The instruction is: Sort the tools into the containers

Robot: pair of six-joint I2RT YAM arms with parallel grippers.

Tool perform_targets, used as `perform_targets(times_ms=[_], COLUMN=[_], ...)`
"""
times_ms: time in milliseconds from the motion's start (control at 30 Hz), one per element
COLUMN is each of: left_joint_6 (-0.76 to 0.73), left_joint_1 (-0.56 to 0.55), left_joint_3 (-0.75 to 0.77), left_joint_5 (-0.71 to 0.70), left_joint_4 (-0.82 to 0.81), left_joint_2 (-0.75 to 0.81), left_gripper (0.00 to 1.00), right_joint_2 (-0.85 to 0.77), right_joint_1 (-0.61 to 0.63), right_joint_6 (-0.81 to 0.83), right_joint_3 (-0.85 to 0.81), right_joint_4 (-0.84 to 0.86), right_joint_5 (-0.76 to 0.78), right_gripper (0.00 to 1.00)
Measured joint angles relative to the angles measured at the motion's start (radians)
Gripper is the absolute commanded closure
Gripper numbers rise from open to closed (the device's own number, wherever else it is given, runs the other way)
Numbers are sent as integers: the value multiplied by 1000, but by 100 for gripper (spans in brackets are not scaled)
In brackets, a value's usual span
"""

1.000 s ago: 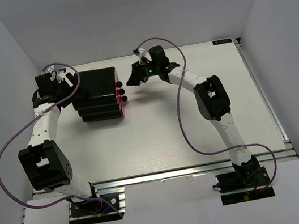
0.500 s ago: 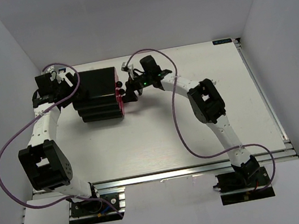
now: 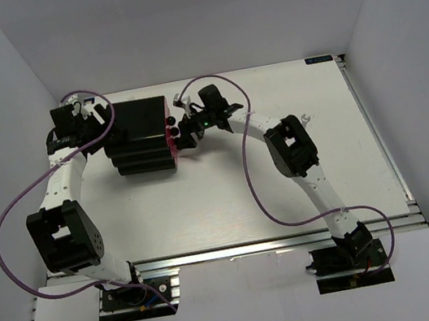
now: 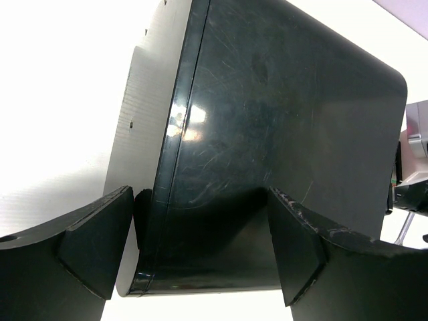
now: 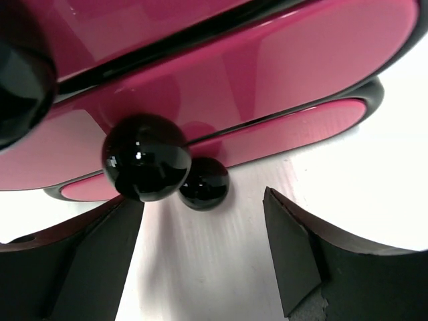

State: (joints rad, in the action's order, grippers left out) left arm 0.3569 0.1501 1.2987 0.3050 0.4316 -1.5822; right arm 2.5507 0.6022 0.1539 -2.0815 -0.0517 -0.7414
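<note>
The containers are three pink drawers [image 3: 171,139] with round black knobs, in a black cabinet [image 3: 138,124] at the table's back left. All three fronts [image 5: 267,73] sit flush. My right gripper [image 3: 181,131] is open right at the knobs. In its wrist view [image 5: 202,214] the middle knob [image 5: 145,157] is beside the left finger and the lower knob [image 5: 204,182] sits between the jaws, untouched. My left gripper [image 3: 103,134] is open at the cabinet's back. Its fingers [image 4: 100,247] straddle the rear corner [image 4: 221,200]. A wrench lies on the table to the right of my right arm.
White walls close in the table on the left, back and right. An aluminium rail [image 3: 229,250] runs along the near edge by the arm bases. Purple cables [image 3: 253,170] loop off both arms.
My right gripper has swung left and down from beside the cabinet to the drawer knobs, and its jaws have opened wider. The left arm and the cabinet have not moved.
</note>
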Motion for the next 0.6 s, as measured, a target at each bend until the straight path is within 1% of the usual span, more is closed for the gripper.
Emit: perform_targets(times_ms=[100, 267, 600], left_joint_6=[0, 3, 8], left_joint_1=[0, 0, 0], left_joint_3=[0, 0, -1], left_joint_5=[0, 0, 2], left_joint_4=[0, -1, -3], left_joint_2=[0, 0, 0], left_gripper=[11, 11, 11], right_joint_2=[0, 17, 43], right_joint_1=[-3, -4, 4], right_joint_6=[-2, -26, -60], right_joint_3=[0, -21, -56], right_joint_4=[1, 14, 31], right_joint_5=[10, 8, 10], right_gripper=[24, 29, 37])
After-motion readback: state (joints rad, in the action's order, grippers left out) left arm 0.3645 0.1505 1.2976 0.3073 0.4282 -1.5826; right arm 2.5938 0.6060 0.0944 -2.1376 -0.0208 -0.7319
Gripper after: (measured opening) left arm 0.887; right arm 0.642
